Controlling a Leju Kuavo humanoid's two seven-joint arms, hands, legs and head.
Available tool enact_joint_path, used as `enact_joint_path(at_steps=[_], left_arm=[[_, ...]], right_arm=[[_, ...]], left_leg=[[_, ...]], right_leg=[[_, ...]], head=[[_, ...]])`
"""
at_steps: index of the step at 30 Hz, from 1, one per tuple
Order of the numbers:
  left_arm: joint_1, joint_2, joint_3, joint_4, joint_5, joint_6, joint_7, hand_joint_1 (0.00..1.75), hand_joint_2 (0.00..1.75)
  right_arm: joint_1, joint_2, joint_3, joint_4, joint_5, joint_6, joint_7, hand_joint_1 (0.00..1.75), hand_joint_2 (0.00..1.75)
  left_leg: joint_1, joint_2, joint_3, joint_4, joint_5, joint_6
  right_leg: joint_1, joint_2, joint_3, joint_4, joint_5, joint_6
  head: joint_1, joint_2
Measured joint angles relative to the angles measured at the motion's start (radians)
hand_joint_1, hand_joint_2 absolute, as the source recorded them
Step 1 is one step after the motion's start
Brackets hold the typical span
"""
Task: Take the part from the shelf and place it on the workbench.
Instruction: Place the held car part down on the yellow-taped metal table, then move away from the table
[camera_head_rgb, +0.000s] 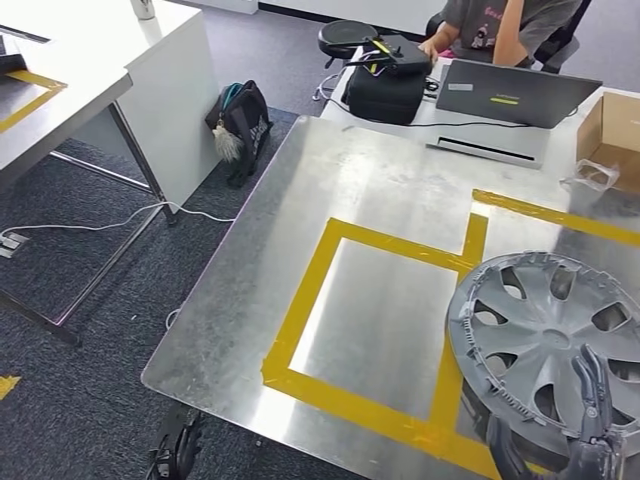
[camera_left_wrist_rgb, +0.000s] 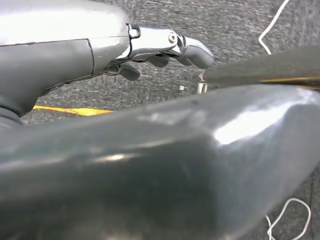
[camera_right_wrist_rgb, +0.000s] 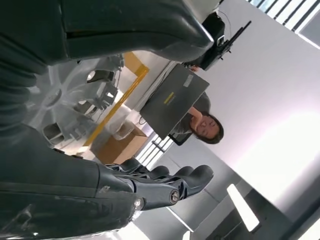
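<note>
A silver hubcap (camera_head_rgb: 543, 330) lies face down at the right front of the metal workbench (camera_head_rgb: 362, 190), overlapping the right side of a yellow tape rectangle (camera_head_rgb: 317, 270). My right hand (camera_head_rgb: 585, 430) is open at its near rim, fingers over the back and thumb low at the rim. In the right wrist view the hubcap (camera_right_wrist_rgb: 71, 95) shows between the thumb and the straight fingers of that hand (camera_right_wrist_rgb: 151, 185). My left hand (camera_head_rgb: 175, 450) hangs below the bench's front left corner. Seen from its own wrist, the left hand (camera_left_wrist_rgb: 166, 45) has its fingers stretched out over the carpet, holding nothing.
A laptop (camera_head_rgb: 517, 92), a black bag (camera_head_rgb: 385, 85) and a cardboard box (camera_head_rgb: 615, 130) stand at the far edge, where a person (camera_head_rgb: 498, 25) sits. A white desk (camera_head_rgb: 151, 60) and a backpack (camera_head_rgb: 241, 120) are at left, with a cable (camera_head_rgb: 113, 225) on the floor.
</note>
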Motion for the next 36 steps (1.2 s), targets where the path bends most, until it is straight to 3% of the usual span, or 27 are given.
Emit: enact_joint_path(at_steps=[3,5,8,9,11,13,14,15,16,17,19,20,22,24,25,27,28,29,30,31,32,34,36], left_arm=[[0.006,0.003,0.012,0.0,0.007,0.003,-0.004,0.0,0.0],[0.008,0.005,0.019,0.0,0.01,0.007,-0.006,0.0,0.0],[0.011,0.007,0.026,0.0,0.013,0.01,-0.009,0.0,0.0],[0.011,0.008,0.027,0.0,0.013,0.011,-0.011,0.0,0.0],[0.011,0.009,0.028,0.0,0.013,0.011,-0.012,0.0,0.0],[0.012,0.008,0.03,0.0,0.013,0.011,-0.012,0.0,0.0],[0.012,0.008,0.031,0.0,0.013,0.011,-0.012,0.0,0.0],[0.013,0.008,0.032,0.0,0.013,0.011,-0.012,0.0,0.0],[0.012,0.008,0.034,0.0,0.013,0.011,-0.012,0.0,0.0],[0.012,0.008,0.034,0.0,0.013,0.011,-0.012,0.0,0.0],[0.008,0.008,0.035,0.0,0.013,0.011,-0.012,0.0,0.0],[0.006,0.008,0.036,0.0,0.013,0.011,-0.013,0.0,0.0],[0.007,0.008,0.036,0.0,0.013,0.011,-0.013,0.0,0.0],[0.009,0.009,0.037,0.0,0.013,0.011,-0.014,0.0,0.0],[0.01,0.009,0.037,0.0,0.013,0.011,-0.014,0.0,0.0],[0.01,0.011,0.039,0.0,0.013,0.011,-0.014,0.0,0.0],[0.011,0.01,0.04,0.0,0.014,0.011,-0.014,0.0,0.0],[0.011,0.01,0.04,0.0,0.014,0.011,-0.014,0.0,0.0],[0.012,0.01,0.04,0.0,0.014,0.011,-0.014,0.0,0.0],[0.013,0.01,0.041,0.0,0.014,0.011,-0.014,0.0,0.0],[0.013,0.01,0.041,0.0,0.014,0.011,-0.014,0.0,0.0],[0.013,0.01,0.041,0.0,0.014,0.011,-0.014,0.0,0.0],[0.012,0.01,0.041,0.0,0.014,0.011,-0.014,0.0,0.0]], right_arm=[[0.003,0.038,0.021,0.015,-0.083,-0.019,-0.038,0.0,0.0],[0.004,0.059,0.027,0.028,-0.123,-0.019,-0.054,0.0,0.0],[0.005,0.078,0.032,0.037,-0.138,-0.019,-0.063,0.0,0.0],[0.005,0.082,0.034,0.04,-0.14,-0.019,-0.065,0.0,0.0],[0.005,0.09,0.037,0.044,-0.142,-0.019,-0.068,0.0,0.0],[0.005,0.095,0.039,0.05,-0.143,-0.019,-0.069,0.0,0.0],[0.005,0.096,0.04,0.052,-0.143,-0.019,-0.069,0.0,0.0],[0.005,0.098,0.041,0.055,-0.144,-0.019,-0.069,0.0,0.0],[0.005,0.099,0.041,0.057,-0.144,-0.019,-0.069,0.0,0.0],[0.005,0.1,0.041,0.058,-0.144,-0.019,-0.069,0.0,0.0],[0.006,0.102,0.041,0.059,-0.144,-0.019,-0.069,0.0,0.0],[0.005,0.103,0.041,0.06,-0.144,-0.019,-0.069,0.0,0.0],[0.005,0.104,0.041,0.062,-0.144,-0.019,-0.069,0.0,0.0],[0.007,0.105,0.041,0.064,-0.144,-0.019,-0.07,0.0,0.0],[0.007,0.105,0.041,0.064,-0.144,-0.019,-0.07,0.0,0.0],[0.007,0.105,0.041,0.065,-0.145,-0.019,-0.07,0.0,0.0],[0.007,0.105,0.041,0.067,-0.145,-0.019,-0.07,0.0,0.0],[0.007,0.105,0.041,0.068,-0.145,-0.019,-0.07,0.0,0.0],[0.007,0.105,0.041,0.07,-0.145,-0.019,-0.07,0.0,0.0],[0.007,0.105,0.041,0.071,-0.145,-0.019,-0.07,0.0,0.0],[0.007,0.105,0.041,0.072,-0.145,-0.019,-0.07,0.0,0.0],[0.004,0.105,0.041,0.072,-0.145,-0.019,-0.07,0.0,0.0],[0.004,0.105,0.041,0.073,-0.145,-0.019,-0.07,0.0,0.0]], left_leg=[[0.002,-0.004,0.003,0.001,-0.002,-0.013],[-0.001,-0.006,0.002,0.004,0.002,-0.027],[0.002,-0.007,-0.004,0.008,0.003,-0.046],[0.003,-0.006,-0.013,0.024,-0.014,-0.052],[0.006,-0.003,-0.052,0.118,-0.088,-0.062],[0.008,-0.002,-0.098,0.246,-0.157,-0.068],[0.008,-0.002,-0.104,0.279,-0.165,-0.069],[0.008,-0.002,-0.093,0.276,-0.154,-0.068],[0.008,-0.002,-0.062,0.235,-0.129,-0.066],[0.008,-0.002,-0.016,0.168,-0.101,-0.063],[0.006,-0.002,0.072,0.032,-0.074,-0.055],[0.003,-0.003,0.094,-0.007,-0.073,-0.052],[-0.003,-0.004,0.093,-0.025,-0.066,-0.04],[-0.004,0.0,0.08,-0.03,-0.049,-0.023],[-0.002,0.002,0.07,-0.032,-0.038,-0.016],[-0.003,0.005,0.048,-0.031,-0.018,-0.007],[-0.004,0.006,0.035,-0.031,-0.008,-0.005],[-0.005,0.006,0.021,-0.03,0.003,-0.005],[-0.006,0.007,0.007,-0.03,0.013,-0.006],[-0.006,0.007,-0.005,-0.029,0.023,-0.008],[-0.007,0.007,-0.016,-0.029,0.032,-0.011],[-0.008,0.007,-0.03,-0.027,0.048,-0.02],[-0.009,0.007,-0.034,-0.025,0.062,-0.03]], right_leg=[[-0.003,0.001,0.071,-0.181,0.113,-0.001],[-0.001,0.005,0.095,-0.234,0.137,-0.008],[0.001,0.006,0.084,-0.234,0.149,-0.029],[0.001,0.004,0.079,-0.236,0.154,-0.038],[0.001,0.0,0.064,-0.238,0.167,-0.053],[0.003,-0.002,0.043,-0.238,0.182,-0.059],[0.005,-0.003,0.033,-0.238,0.189,-0.059],[0.006,-0.003,0.024,-0.238,0.197,-0.058],[0.007,-0.003,0.015,-0.238,0.204,-0.056],[0.008,-0.002,0.008,-0.238,0.212,-0.053],[0.011,-0.002,-0.003,-0.237,0.226,-0.044],[0.011,-0.003,-0.006,-0.237,0.234,-0.038],[0.008,-0.004,-0.008,-0.243,0.251,-0.025],[0.003,-0.003,-0.02,-0.233,0.235,-0.015],[0.003,-0.003,-0.032,-0.204,0.201,-0.011],[0.003,-0.003,-0.067,-0.089,0.102,-0.007],[0.003,-0.003,-0.08,-0.024,0.066,-0.005],[0.004,-0.003,-0.082,0.021,0.052,-0.004],[0.004,-0.003,-0.068,0.033,0.059,-0.005],[0.005,-0.003,-0.034,0.005,0.081,-0.006],[0.006,-0.003,0.017,-0.056,0.106,-0.007],[0.008,-0.001,0.127,-0.209,0.117,-0.012],[0.013,0.001,0.169,-0.284,0.102,-0.02]], head=[[0.0,0.0],[-0.001,0.0],[-0.002,0.0],[-0.004,0.0],[-0.008,0.0],[-0.01,0.0],[-0.01,0.0],[-0.01,0.0],[-0.01,0.0],[-0.01,0.0],[-0.009,0.0],[-0.009,0.0],[-0.01,0.0],[-0.012,0.0],[-0.012,0.0],[-0.01,0.0],[-0.01,0.0],[-0.01,0.0],[-0.01,0.0],[-0.01,0.0],[-0.01,0.0],[-0.011,0.0],[-0.01,0.0]])
